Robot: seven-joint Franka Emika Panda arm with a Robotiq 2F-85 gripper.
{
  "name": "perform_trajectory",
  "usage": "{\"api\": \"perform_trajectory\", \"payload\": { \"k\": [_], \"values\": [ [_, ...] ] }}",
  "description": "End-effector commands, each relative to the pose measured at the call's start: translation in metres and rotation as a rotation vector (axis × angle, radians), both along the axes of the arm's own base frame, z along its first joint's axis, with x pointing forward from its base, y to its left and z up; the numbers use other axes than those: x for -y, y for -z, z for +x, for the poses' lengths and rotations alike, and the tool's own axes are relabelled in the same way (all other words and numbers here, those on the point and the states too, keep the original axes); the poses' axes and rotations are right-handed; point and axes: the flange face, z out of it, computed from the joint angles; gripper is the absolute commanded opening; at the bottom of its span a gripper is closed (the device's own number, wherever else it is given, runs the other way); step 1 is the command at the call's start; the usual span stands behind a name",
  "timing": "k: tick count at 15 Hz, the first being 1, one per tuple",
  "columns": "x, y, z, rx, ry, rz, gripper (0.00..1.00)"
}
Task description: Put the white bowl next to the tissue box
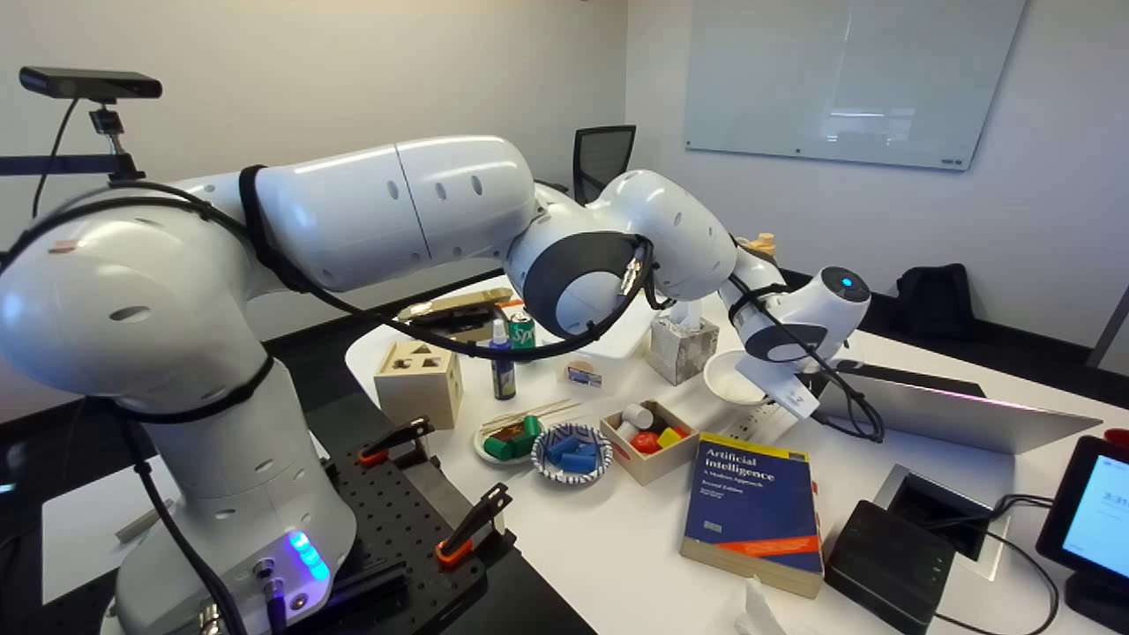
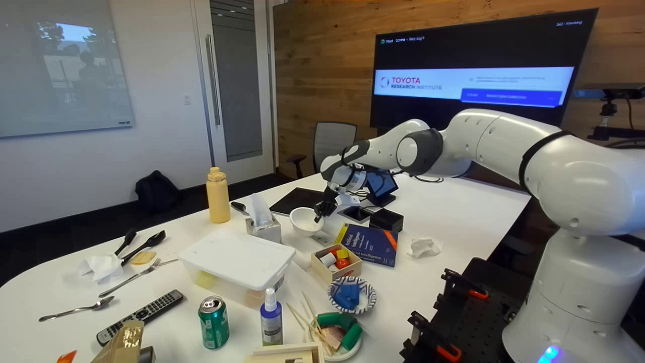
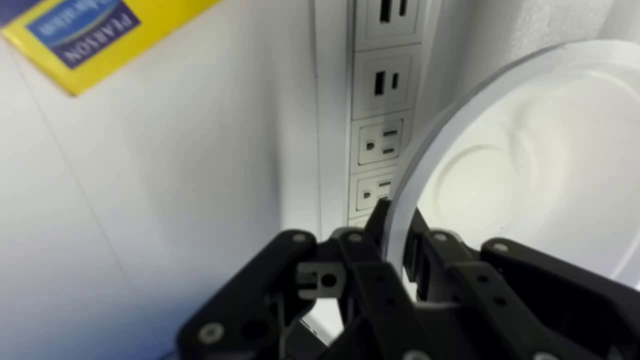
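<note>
The white bowl [image 1: 732, 377] is beside the tissue box [image 1: 684, 348], with a small gap between them in both exterior views. The bowl [image 2: 305, 222] looks tilted, its opening partly facing that camera. I cannot tell whether it touches the table. My gripper [image 2: 319, 214] is at the bowl's rim on the side away from the tissue box [image 2: 265, 232]. In the wrist view the gripper's fingers [image 3: 397, 220] are shut on the rim of the bowl [image 3: 480, 175], one finger inside and one outside. In an exterior view the fingers are hidden behind the hand.
A blue book [image 1: 754, 507] and a wooden box of blocks [image 1: 651, 445] lie near the bowl. An outlet strip [image 3: 382, 130] is under it. A lidded plastic bin [image 2: 237, 257] stands beside the tissue box. A laptop [image 1: 953, 414] and a yellow bottle [image 2: 217, 196] are further out.
</note>
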Motion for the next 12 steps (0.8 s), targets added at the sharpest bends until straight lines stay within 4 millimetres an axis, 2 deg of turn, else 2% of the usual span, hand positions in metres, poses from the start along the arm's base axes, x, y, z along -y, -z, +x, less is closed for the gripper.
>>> {"api": "perform_trajectory", "payload": {
  "k": [1, 3, 8, 11, 12],
  "values": [
    [-0.022, -0.007, 0.017, 0.029, 0.005, 0.002, 0.33],
    [-0.028, -0.007, 0.019, 0.031, -0.004, -0.007, 0.41],
    [-0.024, -0.007, 0.016, 0.015, -0.009, 0.000, 0.78],
    [-0.022, -0.021, 0.016, 0.028, -0.040, -0.031, 0.99],
    [-0.022, -0.027, 0.018, 0.042, -0.051, -0.033, 1.00]
  ]
}}
